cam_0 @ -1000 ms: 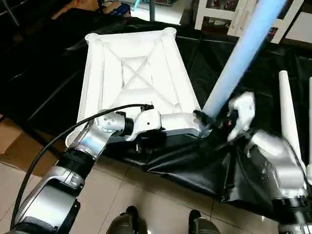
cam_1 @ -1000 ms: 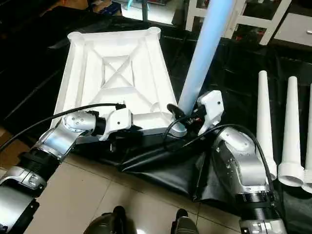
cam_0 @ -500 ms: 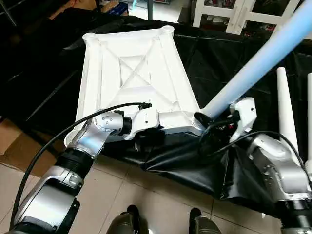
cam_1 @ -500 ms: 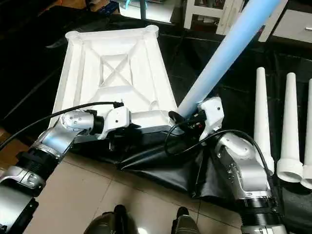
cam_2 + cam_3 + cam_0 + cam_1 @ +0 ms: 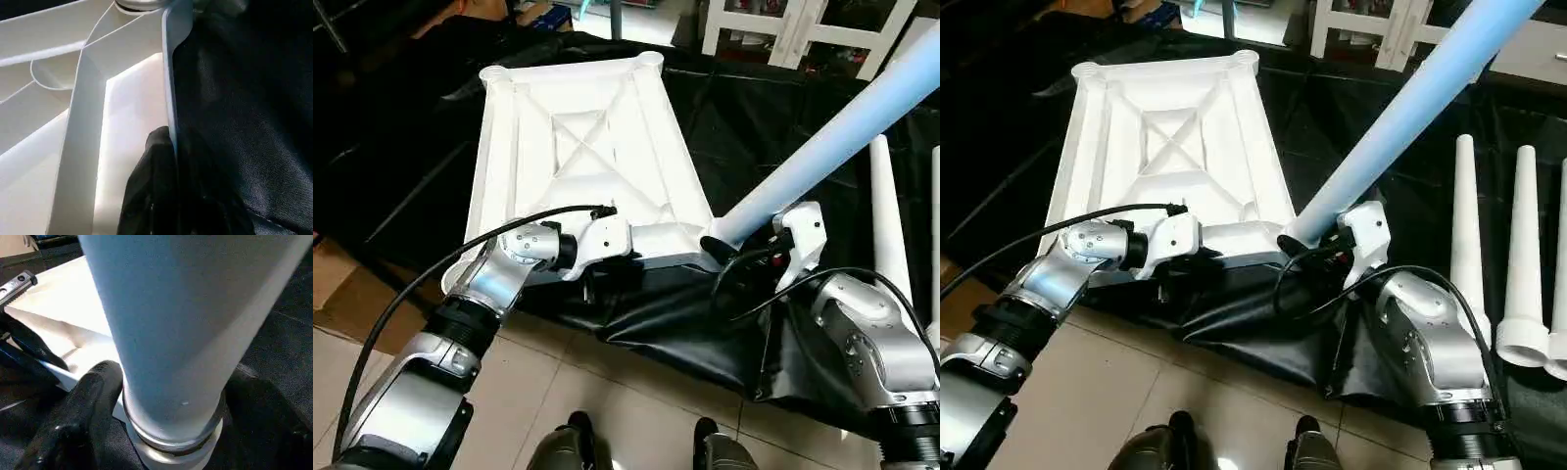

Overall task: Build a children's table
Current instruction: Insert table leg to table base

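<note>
- The right gripper (image 5: 1317, 240) has its black fingers (image 5: 83, 416) closed around the thick end of a leg (image 5: 1410, 113), which leans up and away to the right from the near right corner of the table top. The left gripper (image 5: 173, 196) pinches the near edge wall of the table top, one finger on each side of it.
- A black sheet (image 5: 773, 137) covers the work table under the parts, bunched up by the near edge.
- The table top (image 5: 578, 147) lies upside down on the sheet, its ribbed X facing up and round sockets at the far corners.
- The held leg's lower end sits at the near right corner socket (image 5: 171, 455), tilted, not upright.
- Three spare legs (image 5: 1469, 235) lie side by side on the sheet to the right, well apart from the top, wide ends toward the robot.
- A white shelving unit (image 5: 1400, 34) stands beyond the sheet.
</note>
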